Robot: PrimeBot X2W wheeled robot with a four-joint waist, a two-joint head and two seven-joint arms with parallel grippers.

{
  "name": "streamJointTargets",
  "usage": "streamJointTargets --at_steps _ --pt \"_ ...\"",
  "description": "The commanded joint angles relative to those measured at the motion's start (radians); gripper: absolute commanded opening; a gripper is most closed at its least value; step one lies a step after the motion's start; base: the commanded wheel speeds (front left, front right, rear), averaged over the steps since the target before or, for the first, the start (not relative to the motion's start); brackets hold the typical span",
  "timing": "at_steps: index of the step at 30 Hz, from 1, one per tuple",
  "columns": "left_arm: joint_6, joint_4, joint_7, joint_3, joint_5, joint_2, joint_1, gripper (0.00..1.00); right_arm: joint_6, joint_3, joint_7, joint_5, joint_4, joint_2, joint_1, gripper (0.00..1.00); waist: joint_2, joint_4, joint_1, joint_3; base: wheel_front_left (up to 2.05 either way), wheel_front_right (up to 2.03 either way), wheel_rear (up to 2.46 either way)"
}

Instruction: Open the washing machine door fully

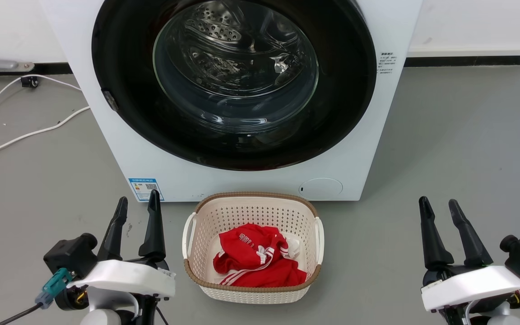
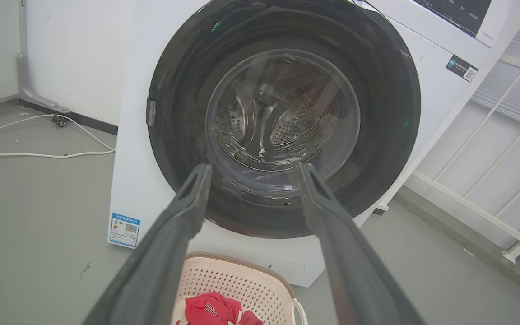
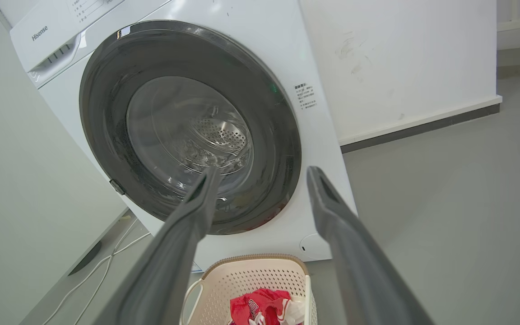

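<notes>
- Two grippers, left (image 1: 138, 198) and right (image 1: 438, 202), hang low with fingers spread and nothing between them, well apart from the machine.
- Washing machine door (image 1: 235, 81) sits closed, flush in the front of the washing machine (image 1: 242, 180), straight ahead.
- Laundry basket (image 1: 255, 196) holding a red garment (image 1: 255, 259) stands just before the machine, below the door's lower edge, between the grippers.
- White cable (image 1: 25, 134) lies left of the machine; grey floor (image 1: 458, 135) extends right of it to the wall.
</notes>
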Motion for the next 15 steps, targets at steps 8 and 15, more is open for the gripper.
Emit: streamJointTargets --at_steps 8,15 --pt "0.021 -0.015 -0.025 -0.017 0.100 0.015 -0.020 1.00 0.000 0.003 -0.011 -0.100 -0.022 0.003 0.004 1.00 0.0000 0.000 -0.0001 0.001 0.00 0.00 0.00" --pt "0.034 -0.014 -0.040 -0.034 0.169 0.023 -0.019 1.00 0.000 0.006 -0.018 -0.169 -0.031 0.003 0.011 1.00 0.0000 0.000 -0.0001 0.002 0.00 0.00 0.00"
